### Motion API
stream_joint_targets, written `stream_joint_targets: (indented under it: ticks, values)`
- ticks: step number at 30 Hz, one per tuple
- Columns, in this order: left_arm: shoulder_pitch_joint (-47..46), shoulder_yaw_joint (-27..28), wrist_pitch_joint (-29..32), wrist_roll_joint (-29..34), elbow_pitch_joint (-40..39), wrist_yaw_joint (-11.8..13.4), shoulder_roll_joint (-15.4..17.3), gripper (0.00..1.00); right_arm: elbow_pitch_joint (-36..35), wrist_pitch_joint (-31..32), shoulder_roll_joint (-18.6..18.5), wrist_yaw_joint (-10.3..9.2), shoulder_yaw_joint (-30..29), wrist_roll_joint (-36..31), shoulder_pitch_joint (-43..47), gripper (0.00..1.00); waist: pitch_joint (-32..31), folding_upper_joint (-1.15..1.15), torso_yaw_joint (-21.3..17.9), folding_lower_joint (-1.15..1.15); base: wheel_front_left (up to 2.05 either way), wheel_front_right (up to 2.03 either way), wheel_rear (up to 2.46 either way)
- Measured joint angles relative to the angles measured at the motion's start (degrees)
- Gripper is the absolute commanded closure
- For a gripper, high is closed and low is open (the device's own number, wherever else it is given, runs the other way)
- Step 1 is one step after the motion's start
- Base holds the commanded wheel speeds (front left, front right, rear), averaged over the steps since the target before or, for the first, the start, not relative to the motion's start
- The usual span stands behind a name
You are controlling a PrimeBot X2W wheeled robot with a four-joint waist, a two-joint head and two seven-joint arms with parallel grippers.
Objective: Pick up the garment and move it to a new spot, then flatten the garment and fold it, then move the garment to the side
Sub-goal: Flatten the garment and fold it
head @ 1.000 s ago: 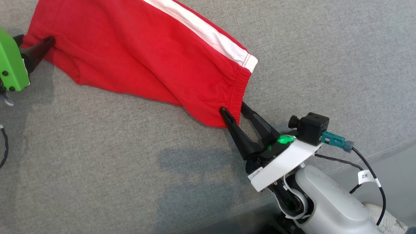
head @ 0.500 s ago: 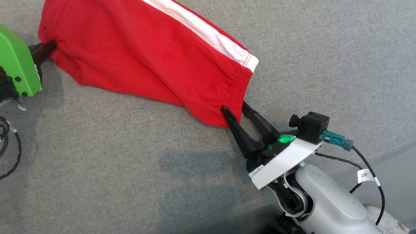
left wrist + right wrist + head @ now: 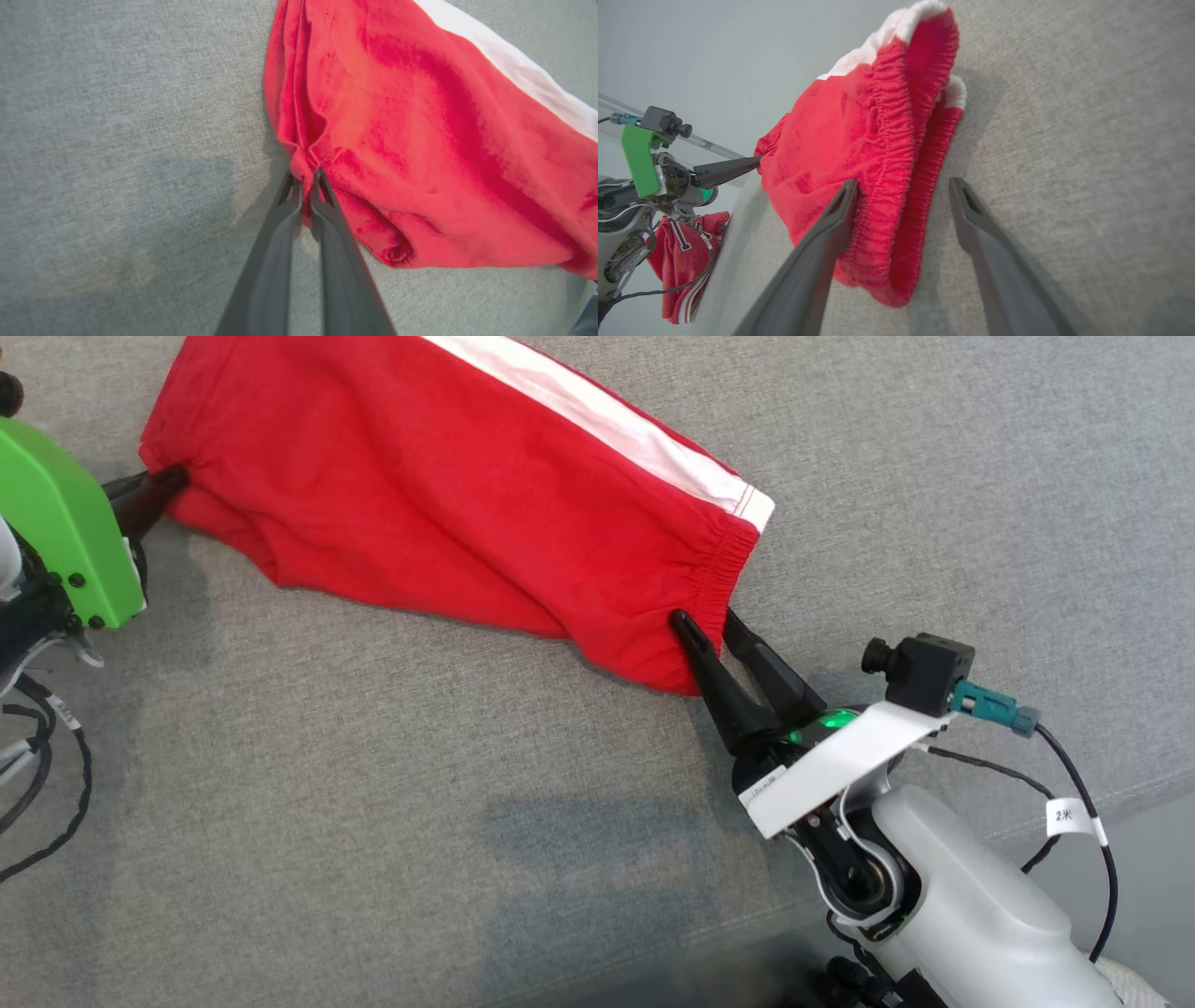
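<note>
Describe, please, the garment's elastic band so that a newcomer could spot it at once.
On the grey surface lies a red garment. Follow its white stripe to the end beside the right end effector, which stands open astride the band there. It alone is puckered into fine, even ridges, unlike the flatter cloth and stripe beside it.

Head overhead; wrists close; all share garment

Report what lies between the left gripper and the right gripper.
The red garment stretches between them in the head view: left gripper pinches one end, right gripper straddles the waistband.
</note>
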Motion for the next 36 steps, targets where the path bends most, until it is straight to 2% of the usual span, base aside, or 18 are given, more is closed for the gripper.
stream_joint_targets:
  ticks: [1, 7, 12, 17, 21, 25, 36]
  values:
    - [0.16, -0.08, -0.20, 0.00, -0.01, 0.00, -0.35, 1.00, 0.14, 0.42, -0.10, 0.04, -0.08, 0.42, -0.30, 1.00, -0.05, 0.00, 0.20, 0.00, 0.00, 0.00, 0.00]
    - [0.72, -0.08, -1.57, -0.89, -0.09, -0.02, -1.44, 1.00, 0.35, 3.61, -0.20, 1.31, 0.12, 3.48, -2.65, 1.00, -0.57, 0.00, 1.48, 0.00, 0.00, 0.00, 0.00]
    - [2.23, 1.35, -3.66, -1.44, -0.08, -0.05, -1.89, 1.00, 0.08, 6.35, -2.19, 1.80, 0.38, 5.55, -2.68, 1.00, -1.51, 0.00, 2.15, 0.00, 0.00, 0.00, 0.00]
    - [4.17, 2.18, -5.76, -1.83, -0.08, -0.29, -2.30, 1.00, -0.08, 9.91, -6.03, 1.98, 0.19, 6.36, -2.96, 1.00, -2.91, 0.00, 2.79, 0.00, 0.00, 0.00, 0.00]
    - [6.72, 2.15, -7.43, -1.94, -0.49, -0.59, -3.93, 1.00, 0.34, 13.51, -11.01, 1.97, -0.83, 6.94, -4.20, 1.00, -4.10, 0.00, 3.76, 0.00, 0.00, 0.00, 0.00]
    - [9.29, 1.48, -9.11, -1.96, -1.56, -0.85, -5.53, 1.00, 0.49, 17.13, -14.19, 1.97, -1.53, 7.59, -5.46, 1.00, -5.25, 0.00, 5.34, 0.00, 0.00, 0.00, 0.00]
    - [18.00, 1.81, -17.02, -5.06, -4.36, -0.76, -13.03, 1.00, 0.45, 25.48, -20.69, 1.76, -1.89, 9.89, -6.08, 1.00, -7.90, 0.00, 11.76, 0.00, 0.00, 0.00, 0.00]
